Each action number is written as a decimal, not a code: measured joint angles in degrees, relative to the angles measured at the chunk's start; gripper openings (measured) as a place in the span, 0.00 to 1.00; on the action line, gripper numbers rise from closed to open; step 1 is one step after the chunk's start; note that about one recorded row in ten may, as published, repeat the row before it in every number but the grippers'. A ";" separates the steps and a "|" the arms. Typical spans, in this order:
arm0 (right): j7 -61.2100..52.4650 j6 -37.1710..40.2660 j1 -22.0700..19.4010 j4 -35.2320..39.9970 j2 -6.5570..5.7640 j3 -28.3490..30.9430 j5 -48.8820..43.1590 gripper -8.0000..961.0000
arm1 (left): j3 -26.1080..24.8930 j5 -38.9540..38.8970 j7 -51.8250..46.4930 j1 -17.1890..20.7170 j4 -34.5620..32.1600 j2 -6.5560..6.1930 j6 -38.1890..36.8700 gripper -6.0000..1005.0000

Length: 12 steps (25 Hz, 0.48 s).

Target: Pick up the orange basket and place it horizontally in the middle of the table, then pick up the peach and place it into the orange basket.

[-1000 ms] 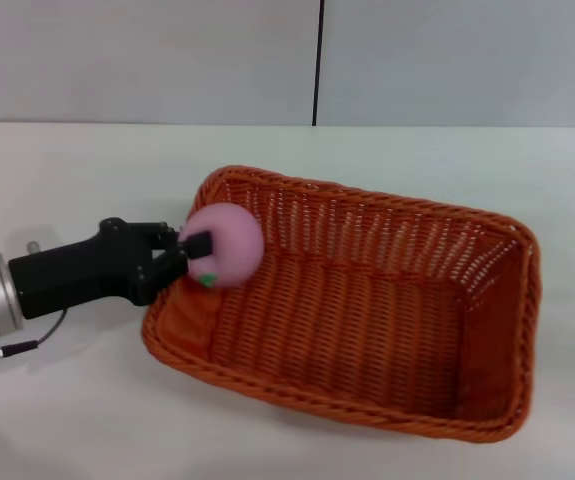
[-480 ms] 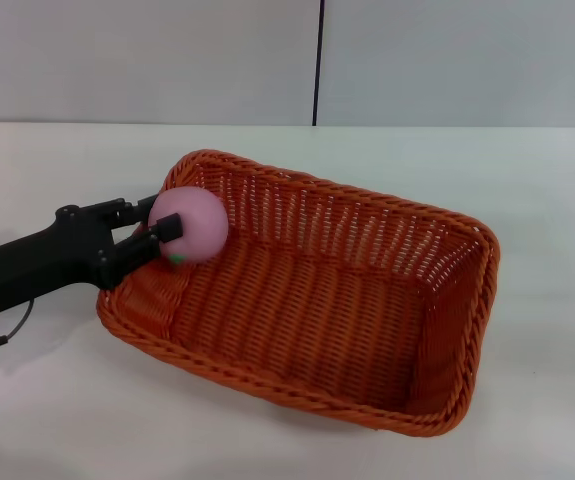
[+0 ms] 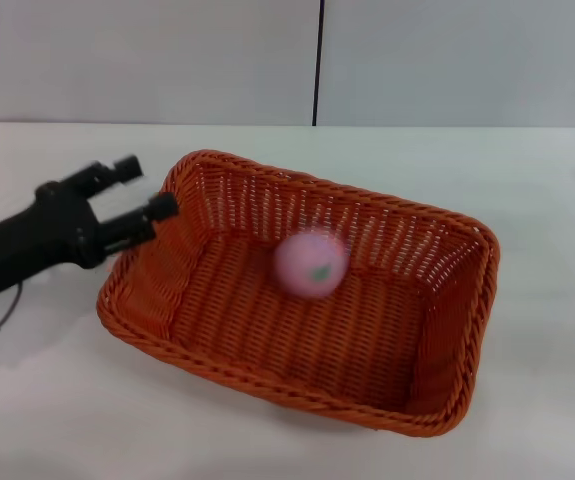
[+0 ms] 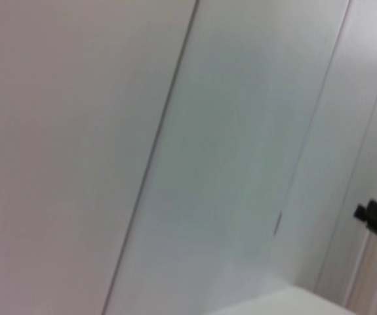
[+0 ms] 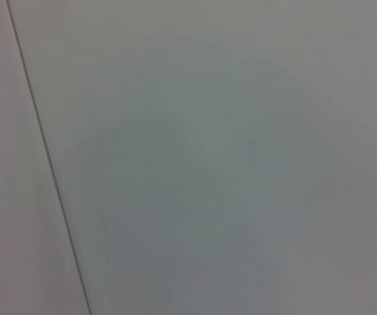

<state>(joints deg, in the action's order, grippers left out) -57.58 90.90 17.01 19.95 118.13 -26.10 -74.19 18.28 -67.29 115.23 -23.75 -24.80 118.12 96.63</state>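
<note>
Orange basket point(image 3: 297, 320): large woven rectangular basket resting on the counter, long axis running slightly skewed across the head view; near long rim closest to the robot, far rim toward the wall.
Peach point(image 3: 311, 264): pale pink ball with a small green mark facing the camera, blurred, inside the orange basket over its middle floor, closer to the far wall; whether it touches the weave cannot be told.
Left tool point(image 3: 141, 192): black, fingers spread wide with nothing between them, at the basket's left short end, level with or just above the rim; the near fingertip point(image 3: 165, 207) overlaps the rim, contact cannot be told.
Left arm point(image 3: 27, 244): black body extending off toward the left edge, above the counter.
Counter point(image 3: 57, 410): plain white surface carrying the basket.
Wall point(image 3: 147, 60): pale panels with one dark vertical seam, behind the counter.
Right tool: black fingers visible at the right edge of the left wrist view; right wrist view shows only pale panelling with a thin dark seam.
</note>
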 joint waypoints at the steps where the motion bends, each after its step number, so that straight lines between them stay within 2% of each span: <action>1: 0.00 0.00 -0.01 0.00 0.00 0.00 0.01 0.46 | -0.02 -1.67 0.69 0.55 0.14 0.05 0.21 0.60; 2: 0.00 0.01 -0.04 0.00 0.00 0.00 0.05 0.46 | -0.02 -1.67 0.69 0.55 0.14 0.05 0.21 0.63; 4: 0.00 0.04 -0.11 0.00 0.00 0.00 0.16 0.46 | -0.07 -9.44 3.75 2.84 2.19 0.09 0.64 0.69; 6: 0.00 0.07 -0.14 0.00 0.00 0.20 0.18 0.46 | -0.08 -14.54 6.12 4.30 4.15 0.01 1.23 0.74; 7: 0.00 0.07 -0.17 0.00 0.01 0.42 0.20 0.46 | -0.08 -14.54 6.12 4.30 4.15 0.01 1.23 0.77; 8: 0.00 0.09 -0.18 0.00 0.04 0.73 0.22 0.46 | -0.45 -22.07 10.35 6.46 7.18 0.06 2.31 0.80; 9: 0.00 0.09 -0.18 -0.01 0.07 1.07 0.26 0.46 | -0.80 -23.90 11.50 6.96 8.21 0.11 2.57 0.82; 12: -0.01 0.04 -0.02 -0.43 0.32 3.29 0.32 0.46 | -4.80 -31.17 17.02 8.77 14.30 0.23 3.69 0.82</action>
<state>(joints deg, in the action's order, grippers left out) -57.58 90.94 17.00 19.52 118.45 -22.82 -73.87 13.47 -98.46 132.25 -14.98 -10.50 118.35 100.32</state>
